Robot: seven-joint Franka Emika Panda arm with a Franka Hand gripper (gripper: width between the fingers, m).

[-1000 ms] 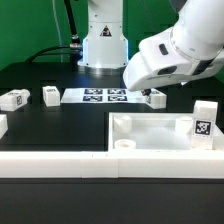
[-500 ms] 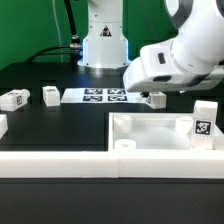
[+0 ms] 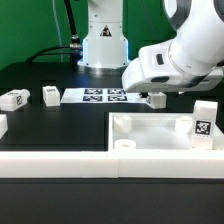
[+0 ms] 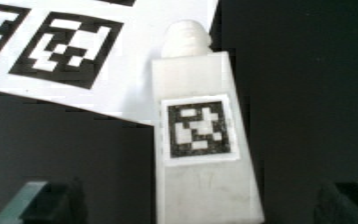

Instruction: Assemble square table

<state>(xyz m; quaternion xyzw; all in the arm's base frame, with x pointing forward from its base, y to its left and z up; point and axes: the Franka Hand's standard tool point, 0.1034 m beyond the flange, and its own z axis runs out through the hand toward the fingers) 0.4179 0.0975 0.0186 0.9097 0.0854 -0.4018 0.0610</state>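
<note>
Our gripper has its fingers wide on both sides of the leg, so we can grab it.

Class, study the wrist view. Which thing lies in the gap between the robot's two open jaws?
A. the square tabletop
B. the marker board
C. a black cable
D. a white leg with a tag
D: the white leg, tag facing the camera, runs lengthwise down the middle of the gap between the open jaws, while the marker board sits off to one side.
</note>
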